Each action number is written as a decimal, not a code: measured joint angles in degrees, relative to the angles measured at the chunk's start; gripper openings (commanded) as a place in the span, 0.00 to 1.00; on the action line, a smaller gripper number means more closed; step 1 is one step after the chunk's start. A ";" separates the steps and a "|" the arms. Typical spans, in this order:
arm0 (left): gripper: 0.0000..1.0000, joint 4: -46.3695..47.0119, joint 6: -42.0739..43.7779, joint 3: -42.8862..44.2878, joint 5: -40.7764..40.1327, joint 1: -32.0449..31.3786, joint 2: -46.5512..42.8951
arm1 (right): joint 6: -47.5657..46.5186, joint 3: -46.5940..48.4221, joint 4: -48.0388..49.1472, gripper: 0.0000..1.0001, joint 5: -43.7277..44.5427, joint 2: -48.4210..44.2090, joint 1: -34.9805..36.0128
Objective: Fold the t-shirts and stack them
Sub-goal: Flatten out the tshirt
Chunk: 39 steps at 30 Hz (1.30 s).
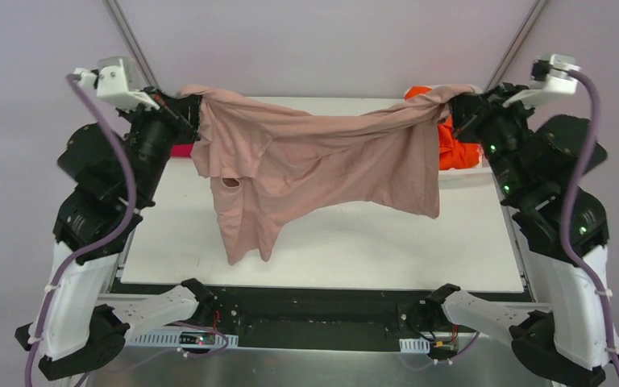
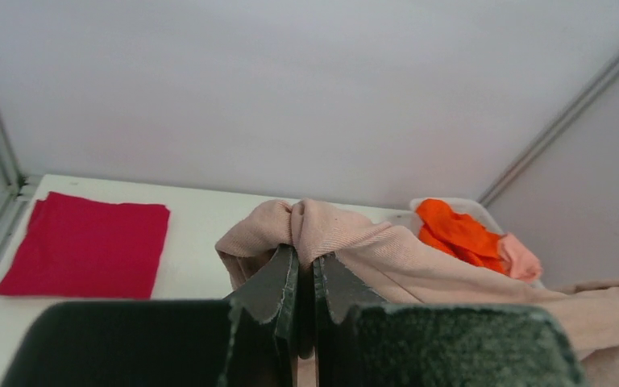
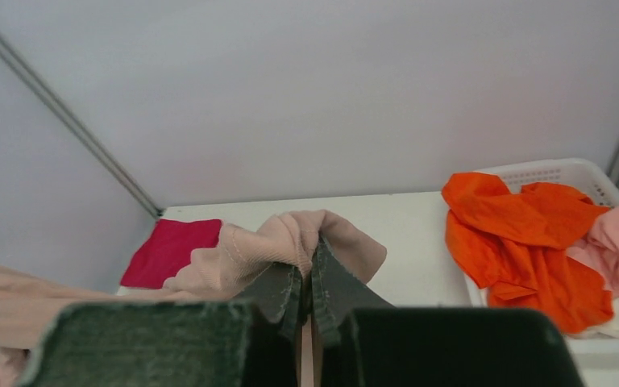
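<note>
We've got the dusty-pink tee (image 1: 322, 157) strung up over the counter (image 1: 371, 242), left end effector (image 1: 192, 111) and right end effector (image 1: 451, 102) each pinching a bunched edge, so it could slip out or land twisted.

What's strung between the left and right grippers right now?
The dusty-pink t-shirt alone: the left gripper and right gripper each pinch an end, and it hangs over the table. The top external view shows it.

White table (image 1: 355, 242) amid pale lilac walls (image 1: 314, 40), slanted metal corner posts (image 1: 126, 36).
</note>
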 measured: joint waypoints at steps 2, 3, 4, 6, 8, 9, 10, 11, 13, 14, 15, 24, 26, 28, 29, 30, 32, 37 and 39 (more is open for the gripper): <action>0.00 0.13 1.36 0.72 -2.93 0.02 2.99 | -1.73 -0.26 1.09 0.00 2.49 2.32 0.00; 0.00 0.20 2.21 1.20 -4.37 0.02 4.70 | -2.78 -0.52 1.95 0.00 3.82 3.69 -0.04; 0.00 0.24 3.04 1.77 -5.66 0.13 6.40 | -3.78 -0.79 2.93 0.00 4.98 4.98 -0.22; 0.00 0.26 4.42 3.39 -6.82 1.09 10.10 | -5.51 -1.22 4.98 0.00 6.19 7.78 -0.85; 0.00 0.63 5.42 5.95 -7.15 3.41 15.10 | -7.13 -1.46 7.39 0.00 6.58 11.10 -2.14; 0.00 0.59 5.60 7.39 -6.78 5.07 17.40 | -7.82 -1.46 8.87 0.00 6.49 13.09 -2.99; 0.00 0.76 5.64 9.05 -6.29 7.06 20.04 | -8.28 -1.42 9.94 0.00 6.29 14.69 -3.82; 0.00 0.94 5.64 10.82 -5.46 9.25 22.82 | -8.72 -1.09 11.06 0.00 5.86 16.74 -4.87; 0.00 0.96 5.64 13.97 -3.72 13.44 27.78 | -8.92 1.16 12.11 0.00 4.79 21.29 -7.21; 0.00 0.85 5.64 15.02 -2.64 14.71 29.35 | -8.87 2.43 12.48 0.00 4.31 23.19 -8.15; 0.00 0.66 5.70 16.20 -1.57 15.98 30.91 | -8.85 4.00 12.74 0.00 3.37 25.24 -9.38; 0.00 2.73 6.71 5.99 4.48 17.66 25.62 | -6.71 -5.05 16.35 0.00 -5.49 24.55 -16.33; 0.00 3.19 6.25 -2.89 4.48 17.68 21.38 | -5.81 -13.97 16.81 0.00 -7.28 20.46 -16.79; 0.01 3.72 4.68 -11.98 4.72 17.99 17.77 | -4.68 -21.97 15.87 0.00 -8.59 17.25 -16.96; 0.02 3.63 3.32 -17.33 5.05 17.99 15.91 | -3.87 -25.73 14.95 0.00 -9.18 16.13 -17.07; 0.04 3.34 1.75 -22.56 5.42 18.01 14.27 | -3.02 -29.05 13.66 0.00 -10.01 15.43 -17.22; 0.05 2.82 -1.29 -31.32 7.67 18.01 12.15 | -1.20 -33.53 10.84 0.00 -10.78 15.28 -17.51; 0.06 0.46 -10.10 -46.56 13.66 18.01 10.97 | 4.22 -40.04 1.90 0.00 -10.45 16.06 -17.88; 0.15 -0.15 -13.35 -50.25 15.96 18.01 11.06 | 6.88 -41.77 -0.74 0.00 -9.64 16.92 -17.97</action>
